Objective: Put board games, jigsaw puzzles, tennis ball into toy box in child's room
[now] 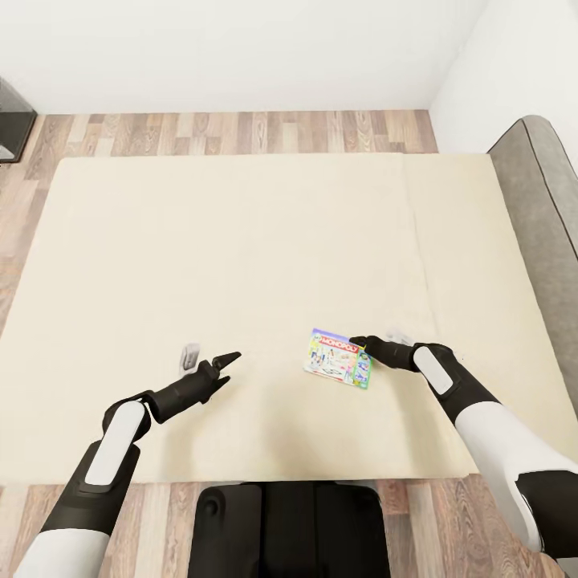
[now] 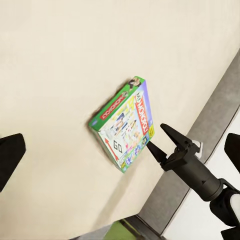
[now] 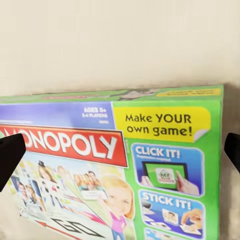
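1. While the Monopoly box (image 1: 338, 357) lies flat on the bed (image 1: 241, 257), the right gripper (image 1: 363, 343) sits just beside its edge, fingers apart, not clamped on it.
2. Seen from the right wrist, the box (image 3: 120, 170) is close ahead of the gripper, between its two dark fingertips (image 3: 10, 155).
3. Seen from the left wrist, the right gripper (image 2: 159, 140) is open at the box (image 2: 123, 127) edge.
4. Well apart from the box, the left gripper (image 1: 225, 361) hovers over the mattress, its fingers spread and holding nothing.
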### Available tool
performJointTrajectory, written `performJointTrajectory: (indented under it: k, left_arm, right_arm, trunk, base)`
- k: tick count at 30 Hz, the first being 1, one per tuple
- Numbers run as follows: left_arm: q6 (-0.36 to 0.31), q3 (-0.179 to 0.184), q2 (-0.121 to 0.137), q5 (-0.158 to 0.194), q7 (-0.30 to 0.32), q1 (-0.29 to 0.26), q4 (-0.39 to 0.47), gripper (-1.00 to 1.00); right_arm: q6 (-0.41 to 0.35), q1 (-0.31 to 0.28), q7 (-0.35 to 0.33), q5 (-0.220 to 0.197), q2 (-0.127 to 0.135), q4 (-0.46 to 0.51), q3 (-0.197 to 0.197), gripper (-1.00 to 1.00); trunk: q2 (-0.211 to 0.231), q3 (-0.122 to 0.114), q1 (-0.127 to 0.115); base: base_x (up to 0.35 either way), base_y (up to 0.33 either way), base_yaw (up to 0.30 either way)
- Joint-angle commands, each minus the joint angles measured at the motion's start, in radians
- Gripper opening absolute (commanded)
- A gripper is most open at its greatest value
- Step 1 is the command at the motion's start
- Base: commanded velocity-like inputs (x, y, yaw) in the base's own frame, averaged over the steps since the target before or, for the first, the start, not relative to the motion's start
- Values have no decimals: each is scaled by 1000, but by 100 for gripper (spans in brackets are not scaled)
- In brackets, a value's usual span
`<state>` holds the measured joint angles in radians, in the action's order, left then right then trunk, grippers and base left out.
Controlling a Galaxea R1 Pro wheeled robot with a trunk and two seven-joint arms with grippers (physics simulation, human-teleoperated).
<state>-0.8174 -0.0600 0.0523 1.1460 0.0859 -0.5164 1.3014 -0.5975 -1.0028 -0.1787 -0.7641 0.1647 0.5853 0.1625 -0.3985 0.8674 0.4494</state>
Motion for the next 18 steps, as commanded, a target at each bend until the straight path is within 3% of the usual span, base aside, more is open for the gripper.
performJointTrajectory:
  k: [1, 8, 18]
  left_arm:
    - [-5, -1, 0, -4, 6, -1, -1, 100]
    - [-5, -2, 0, -3, 5, 0, -1, 100]
    - [-5, -1, 0, -2, 5, 1, 0, 100]
  right_arm:
    - [-2, 0, -2, 0, 1, 1, 3, 100]
    - [-2, 0, -2, 0, 1, 1, 4, 100]
    - [-2, 0, -2, 0, 1, 1, 3, 100]
  trunk:
    - [-2, 1, 1]
    - [-2, 1, 1]
    - [-2, 1, 1]
  base:
    - [0, 280, 0]
    - [0, 224, 0]
    - [0, 67, 0]
